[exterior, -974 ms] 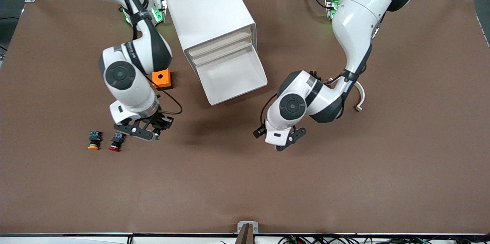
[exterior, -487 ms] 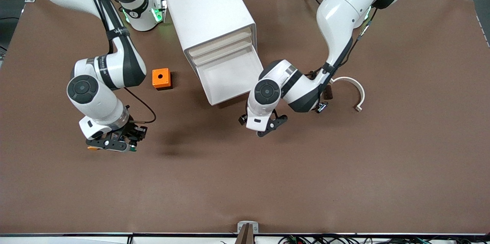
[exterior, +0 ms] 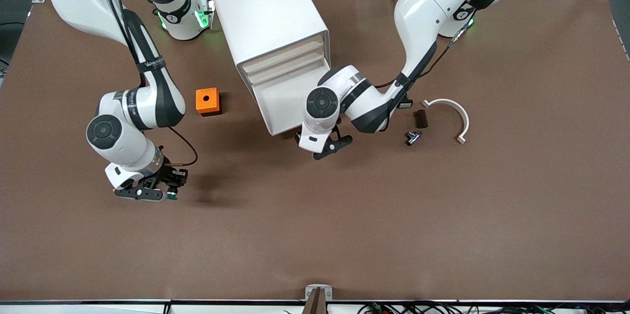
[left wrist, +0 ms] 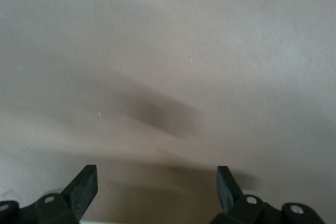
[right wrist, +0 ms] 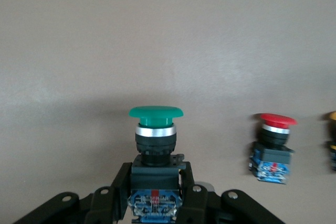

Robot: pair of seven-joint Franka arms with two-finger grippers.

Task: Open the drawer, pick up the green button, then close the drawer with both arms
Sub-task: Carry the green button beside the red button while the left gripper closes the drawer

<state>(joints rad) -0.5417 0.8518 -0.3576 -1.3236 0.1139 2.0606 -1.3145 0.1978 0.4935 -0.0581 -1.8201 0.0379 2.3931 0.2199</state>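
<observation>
Gripping the button [right wrist: 156, 135], right fingers [right wrist: 119, 195]; left fingers [left wrist: 84, 186] spread wide.

Nothing is reading clearly: the band lettering on the right arm [exterior: 147, 65] is staying too small to decipher.

There are three buttons (one green [right wrist: 155, 113], one red [right wrist: 275, 120], one yellow [right wrist: 332, 116]), two arms, one cabinet [exterior: 268, 18], and one orange block [exterior: 207, 101].
</observation>
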